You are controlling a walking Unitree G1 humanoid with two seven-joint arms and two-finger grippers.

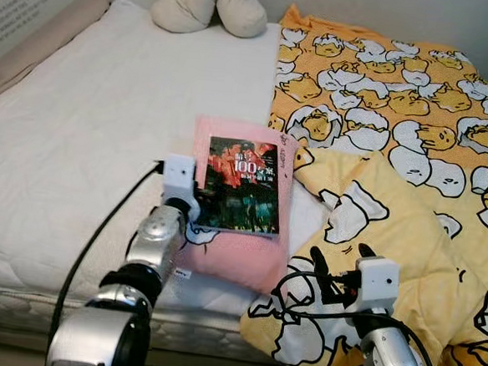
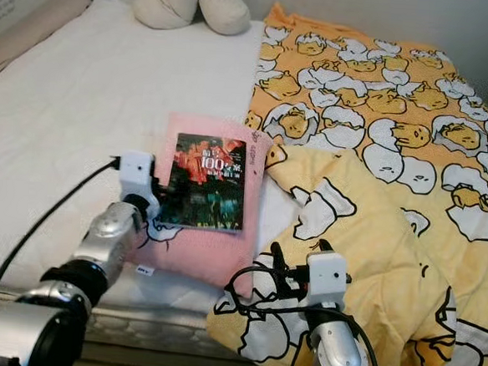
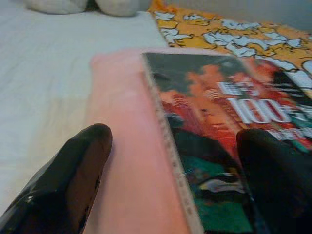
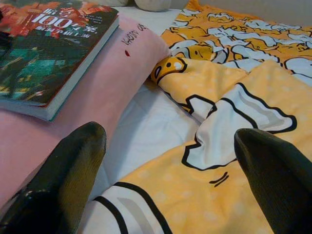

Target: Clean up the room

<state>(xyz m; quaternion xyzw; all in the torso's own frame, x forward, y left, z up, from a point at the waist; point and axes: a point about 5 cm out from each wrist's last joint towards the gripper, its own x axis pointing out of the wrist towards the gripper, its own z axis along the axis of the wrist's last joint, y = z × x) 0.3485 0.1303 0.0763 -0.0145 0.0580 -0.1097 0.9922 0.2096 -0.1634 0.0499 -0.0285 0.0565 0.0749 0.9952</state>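
A dark book [image 1: 244,185] with a red and green cover lies flat on a pink pillow [image 1: 237,258] near the bed's front edge. My left gripper [image 3: 175,141] is open at the book's near left corner. One finger [image 3: 73,180] is over the pillow and the other [image 3: 278,175] is over the cover, with the book's edge between them. My right gripper [image 1: 339,261] is open and low over the folded yellow blanket [image 4: 229,161], just right of the pillow, with nothing between its fingers.
The yellow-orange blanket [image 1: 416,120] with a cartoon print covers the bed's right half. A white mattress [image 1: 89,122] lies bare on the left. A beige plush toy [image 1: 210,5] sits at the back. A padded bolster [image 1: 36,43] runs along the far left.
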